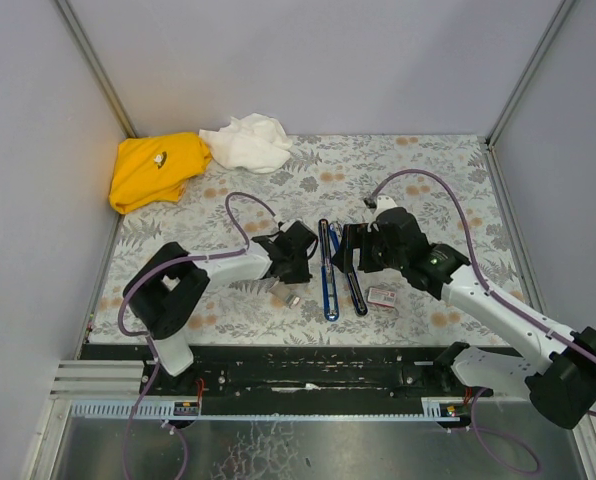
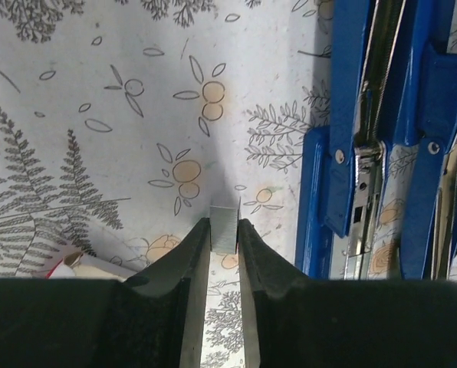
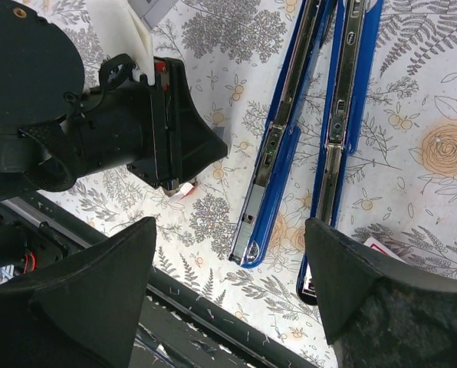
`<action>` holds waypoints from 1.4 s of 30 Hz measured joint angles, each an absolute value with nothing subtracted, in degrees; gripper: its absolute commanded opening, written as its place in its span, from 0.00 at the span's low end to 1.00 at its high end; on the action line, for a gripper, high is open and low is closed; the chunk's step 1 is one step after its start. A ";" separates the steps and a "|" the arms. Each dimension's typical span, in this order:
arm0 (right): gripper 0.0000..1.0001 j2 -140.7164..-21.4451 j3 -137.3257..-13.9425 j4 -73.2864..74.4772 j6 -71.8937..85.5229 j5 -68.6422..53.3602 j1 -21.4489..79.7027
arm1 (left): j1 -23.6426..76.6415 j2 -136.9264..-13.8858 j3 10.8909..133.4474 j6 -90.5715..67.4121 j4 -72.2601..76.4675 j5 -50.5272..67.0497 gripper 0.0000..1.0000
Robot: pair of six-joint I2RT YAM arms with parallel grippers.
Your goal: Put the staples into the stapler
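Silvery-grey little staple strip point(image 2: 224, 229) is pinched between the black fingertips of the left gripper point(image 2: 223, 239), just at 9 o'clock of the slim blue-and-black stapler point(image 1: 326, 270). That one's lying flipped open mid-table. Small whitish box with red print point(image 1: 381, 296) sits at the stapler's 4 o'clock. Right gripper point(image 3: 228, 239) hangs over the stapler, jaws spread wide, holding nothing.
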State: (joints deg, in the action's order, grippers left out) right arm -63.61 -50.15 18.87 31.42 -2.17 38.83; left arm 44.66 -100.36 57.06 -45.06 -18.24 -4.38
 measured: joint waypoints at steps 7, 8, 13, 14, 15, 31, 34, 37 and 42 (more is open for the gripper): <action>0.84 -65.32 -50.15 18.87 31.44 -2.22 38.83 | 44.66 -101.32 58.39 -44.91 -18.39 -4.82 0.44; 0.84 -65.49 -50.15 18.85 31.44 -2.22 38.81 | 44.69 -101.30 58.41 -44.88 -18.28 -4.78 0.47; 0.76 -66.94 -50.19 18.90 31.48 -2.17 38.81 | 44.75 -100.62 58.37 -44.29 -18.24 -4.71 0.65; 0.75 -67.51 -50.30 19.03 31.59 -2.17 38.83 | 44.58 -100.16 58.35 -44.07 -18.72 -4.78 0.66; 0.75 -68.31 -50.48 19.03 31.75 -2.20 38.83 | 44.25 -99.53 58.24 -43.75 -19.16 -4.86 0.68; 0.64 -92.62 -67.61 26.85 39.94 10.50 51.57 | 13.30 -74.70 59.18 -25.98 -24.49 3.22 0.93; 0.62 -98.43 -71.20 28.14 41.82 11.62 52.82 | 12.69 -72.62 59.22 -24.16 -24.51 3.77 0.93; 0.60 -103.37 -73.41 29.02 43.42 12.95 53.17 | 12.69 -71.53 59.11 -23.14 -24.49 4.16 0.92; 0.55 -108.71 -76.25 31.59 45.08 14.68 53.19 | 12.69 -71.16 58.13 -22.39 -24.56 4.43 0.92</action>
